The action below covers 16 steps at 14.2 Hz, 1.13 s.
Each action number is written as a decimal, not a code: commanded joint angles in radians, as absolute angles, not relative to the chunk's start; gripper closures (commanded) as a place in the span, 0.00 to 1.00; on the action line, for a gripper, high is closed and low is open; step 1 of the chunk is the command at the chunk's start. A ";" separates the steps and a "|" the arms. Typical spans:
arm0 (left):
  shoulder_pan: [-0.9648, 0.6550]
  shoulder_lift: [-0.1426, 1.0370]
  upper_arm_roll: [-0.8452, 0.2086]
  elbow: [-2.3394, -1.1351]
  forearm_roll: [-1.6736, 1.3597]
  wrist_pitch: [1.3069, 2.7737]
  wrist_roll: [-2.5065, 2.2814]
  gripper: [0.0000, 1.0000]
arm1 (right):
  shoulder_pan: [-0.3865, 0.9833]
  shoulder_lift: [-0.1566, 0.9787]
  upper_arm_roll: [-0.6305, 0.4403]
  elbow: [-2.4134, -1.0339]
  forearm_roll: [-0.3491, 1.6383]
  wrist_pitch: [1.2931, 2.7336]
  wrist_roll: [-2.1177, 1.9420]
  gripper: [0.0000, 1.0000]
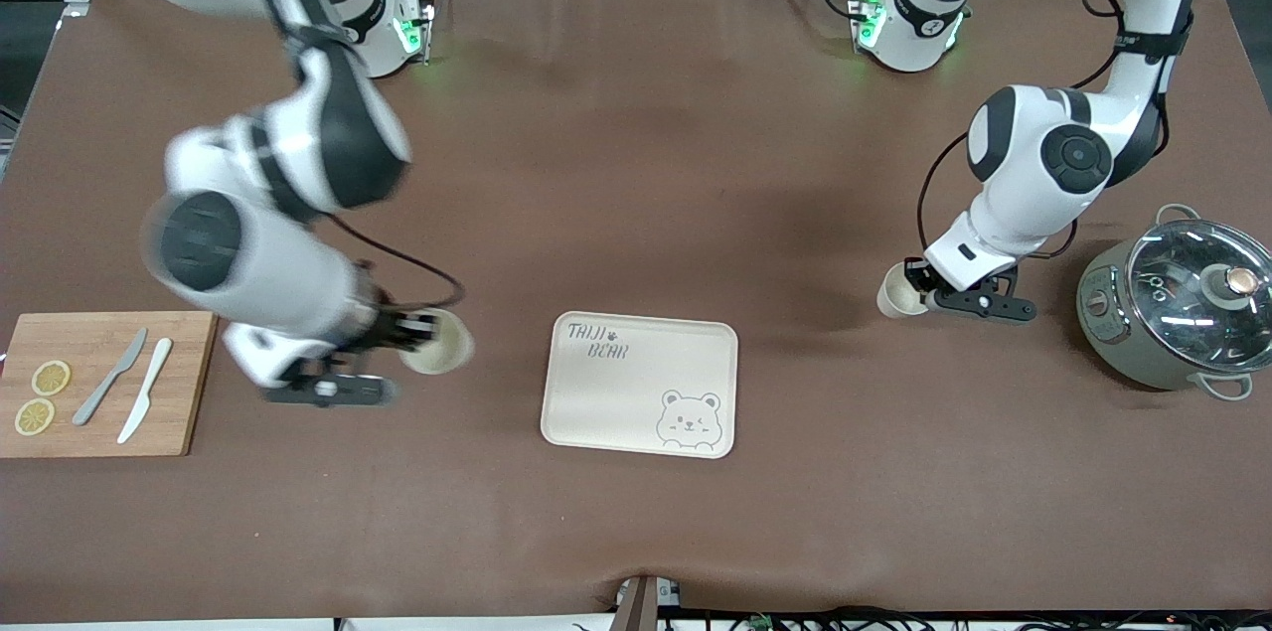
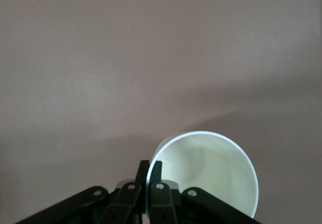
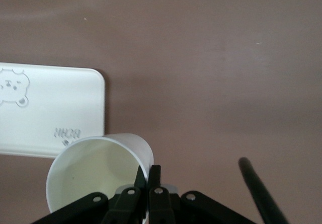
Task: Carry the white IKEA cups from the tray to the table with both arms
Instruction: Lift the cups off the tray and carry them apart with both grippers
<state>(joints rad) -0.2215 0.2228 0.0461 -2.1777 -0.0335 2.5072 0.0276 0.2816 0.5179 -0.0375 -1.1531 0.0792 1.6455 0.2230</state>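
Front view: the tray (image 1: 640,385) lies bare on the brown worktop (image 1: 636,164), both white cups already lifted off it. The right end effector (image 1: 422,333) pinches one cup (image 1: 439,343) by its wall, over open worktop between the tray and the cutting board (image 1: 104,383), which carries two knives and two lemon slices; the arm shows blurred, so it appears to be travelling. The left end effector (image 1: 919,288) pinches the second cup (image 1: 899,291), tilted, over worktop between the tray and the lidded pot (image 1: 1173,303). Each arm works outward toward its own end, probably so the two do not cross. Left wrist view: the fingers (image 2: 156,176) are pressed together on the cup's rim wall, one inside and one outside, a hold that suits a thin handleless cup (image 2: 214,176); only bare worktop shows under it. Right wrist view: the same rim pinch by the fingers (image 3: 154,178) on the cup (image 3: 95,171), with the tray's corner (image 3: 60,108) showing near the cup.
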 commanded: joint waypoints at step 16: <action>-0.195 0.287 -0.008 -2.223 -0.176 2.620 0.113 1.00 | -0.121 0.288 -0.015 -1.830 0.133 2.115 -0.319 1.00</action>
